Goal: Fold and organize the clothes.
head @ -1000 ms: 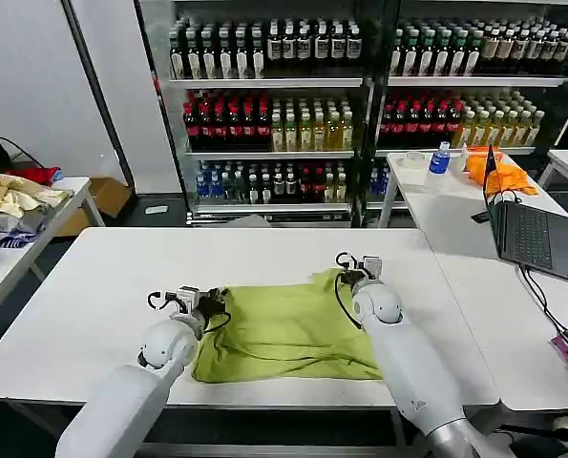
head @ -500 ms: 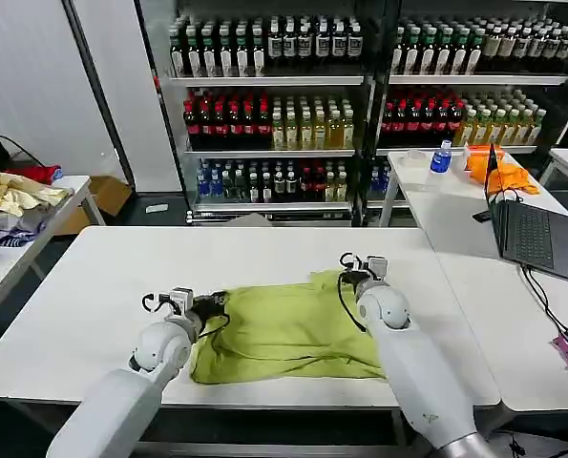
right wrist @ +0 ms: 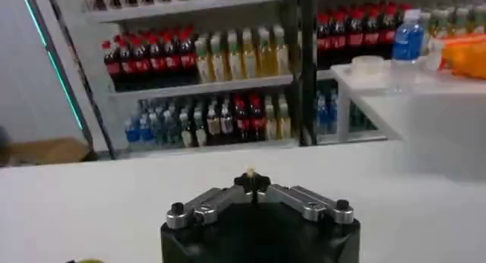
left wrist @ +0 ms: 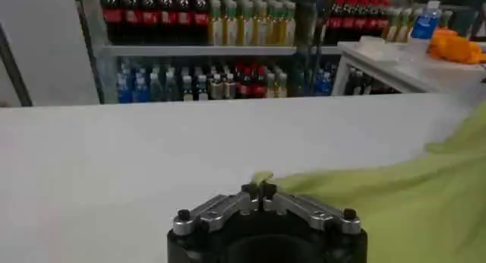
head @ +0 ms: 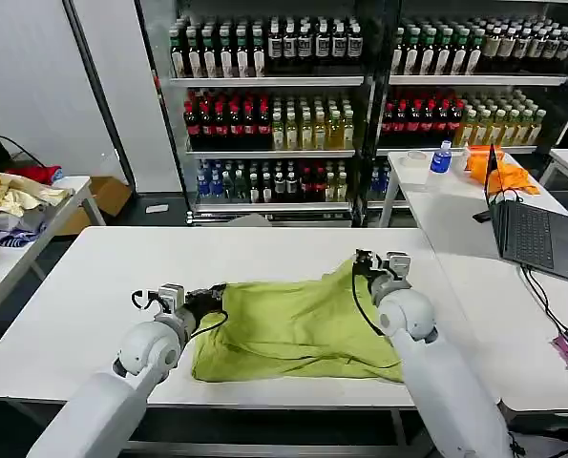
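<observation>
Head view: a white table carries the lime T-shirt, spread flat between the two grippers with its long axis running from one to the other, across the robot's front. Its near hem lies along the table's front edge, and no print shows on the upward face. The right gripper has its fingers pressed together on the far right corner of the shirt, which stands up off the table in a small peak at the fingertips. The left gripper sits at the far left corner; in the left wrist view its fingers are pinched on a tab of lime cloth. Holding both far corners this way probably serves to stretch that edge taut and square, ready for folding toward the near hem.
</observation>
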`<state>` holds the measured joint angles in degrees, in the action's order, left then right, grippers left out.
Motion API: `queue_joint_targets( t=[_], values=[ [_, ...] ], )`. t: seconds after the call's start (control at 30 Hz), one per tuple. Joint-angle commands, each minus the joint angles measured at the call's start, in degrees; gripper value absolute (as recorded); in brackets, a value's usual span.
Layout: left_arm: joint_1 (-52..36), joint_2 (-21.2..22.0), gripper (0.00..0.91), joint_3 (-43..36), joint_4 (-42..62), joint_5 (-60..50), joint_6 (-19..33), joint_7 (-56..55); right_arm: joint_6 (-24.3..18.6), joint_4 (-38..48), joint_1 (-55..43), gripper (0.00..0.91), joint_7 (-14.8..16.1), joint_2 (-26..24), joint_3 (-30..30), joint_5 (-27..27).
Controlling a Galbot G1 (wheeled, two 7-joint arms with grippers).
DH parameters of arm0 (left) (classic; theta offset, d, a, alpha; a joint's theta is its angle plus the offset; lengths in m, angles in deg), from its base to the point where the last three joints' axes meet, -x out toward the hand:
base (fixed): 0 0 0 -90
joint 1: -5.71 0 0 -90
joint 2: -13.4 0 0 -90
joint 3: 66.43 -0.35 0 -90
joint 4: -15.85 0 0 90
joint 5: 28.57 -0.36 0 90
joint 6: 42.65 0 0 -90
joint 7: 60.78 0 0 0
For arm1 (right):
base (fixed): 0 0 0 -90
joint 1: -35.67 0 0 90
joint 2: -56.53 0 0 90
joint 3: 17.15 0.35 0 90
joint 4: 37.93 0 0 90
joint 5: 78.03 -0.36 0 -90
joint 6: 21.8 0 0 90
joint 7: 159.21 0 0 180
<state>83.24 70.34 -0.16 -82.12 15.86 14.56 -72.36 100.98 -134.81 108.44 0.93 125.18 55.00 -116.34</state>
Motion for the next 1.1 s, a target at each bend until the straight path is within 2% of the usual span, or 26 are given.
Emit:
queue_joint_targets(
  t=[0.03, 0.27, 0.47, 0.7, 1.1],
  values=[
    [5.3, -4.7, 0.010, 1.4, -9.3, 2.0, -0.2, 0.1, 0.1, -12.8, 7.6, 0.000, -0.3, -5.0, 2.5, -1.0],
    [12.8, -6.1, 0.020, 2.4, -12.8, -0.1, -0.2, 0.5, 0.3, -19.2, 14.9, 0.000, -0.9, -5.9, 3.5, -0.2],
    [16.8, -6.1, 0.020, 3.4, -13.5, -1.9, -0.2, 0.9, 0.2, -21.3, 20.7, 0.000, -0.7, -6.3, 5.3, 0.9],
    [18.1, -5.3, 0.020, 3.2, -12.2, -5.0, -0.2, 1.8, 0.3, -19.3, 24.3, 0.000, -0.8, -5.7, 6.5, 2.0],
    [16.7, -4.2, 0.020, 2.4, -8.4, -7.5, 0.0, 1.9, 0.4, -13.5, 24.1, 0.000, -2.3, -2.7, 4.9, 4.0]
  ],
)
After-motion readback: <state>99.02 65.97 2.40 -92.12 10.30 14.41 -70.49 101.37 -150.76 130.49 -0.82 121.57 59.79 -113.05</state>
